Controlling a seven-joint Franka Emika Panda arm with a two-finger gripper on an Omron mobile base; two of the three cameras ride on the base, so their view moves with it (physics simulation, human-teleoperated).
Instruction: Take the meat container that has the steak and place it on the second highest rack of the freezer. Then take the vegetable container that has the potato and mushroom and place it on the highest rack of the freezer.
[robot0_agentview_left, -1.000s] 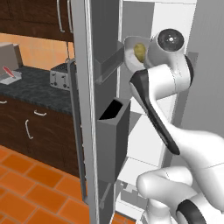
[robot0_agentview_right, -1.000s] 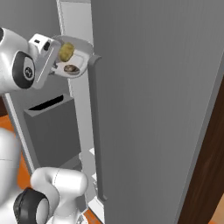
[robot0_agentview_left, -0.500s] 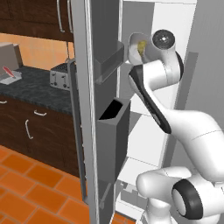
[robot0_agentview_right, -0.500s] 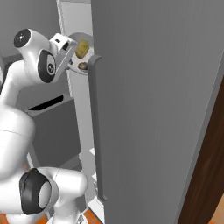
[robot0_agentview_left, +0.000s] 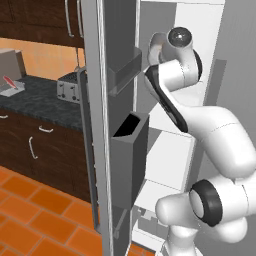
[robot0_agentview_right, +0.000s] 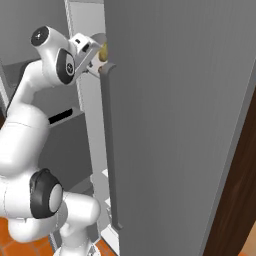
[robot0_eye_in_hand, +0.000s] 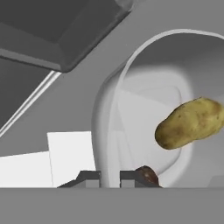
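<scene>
Fingers (robot0_eye_in_hand: 109, 178) clenched on the vegetable container (robot0_eye_in_hand: 131, 113) rim, potato (robot0_eye_in_hand: 189, 123) and mushroom (robot0_eye_in_hand: 146, 174) inside; keep it level while entering the freezer (robot0_agentview_right: 170, 100); lower gently onto its topmost shelf.

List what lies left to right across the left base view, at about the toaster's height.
Toaster → freezer door with its dark bin → robot arm → white freezer interior.
</scene>
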